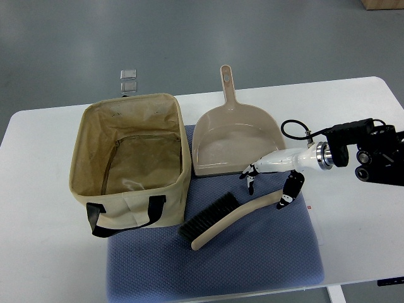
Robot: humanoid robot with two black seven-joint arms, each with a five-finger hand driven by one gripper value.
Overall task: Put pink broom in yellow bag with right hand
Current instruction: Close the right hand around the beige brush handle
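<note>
Broom (218, 221) on mat, right hand (273, 178) touching

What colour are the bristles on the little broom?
Black. The broom's bristles show clearly in the top view, beside its pale handle.

- A white desk (50, 265) is seen.
- A blue mat (252, 259) is laid on it.
- A beige dustpan (235, 136) is placed partly on the mat.
- Two small clear squares (129, 79) are seen on the grey floor (76, 44).

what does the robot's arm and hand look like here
Only the right arm shows. Its hand has a smooth white palm shell and slim black-and-white jointed fingers. A shiny silver ring forms the wrist, joined to a blocky black forearm with a black cable looping out above it.
</note>
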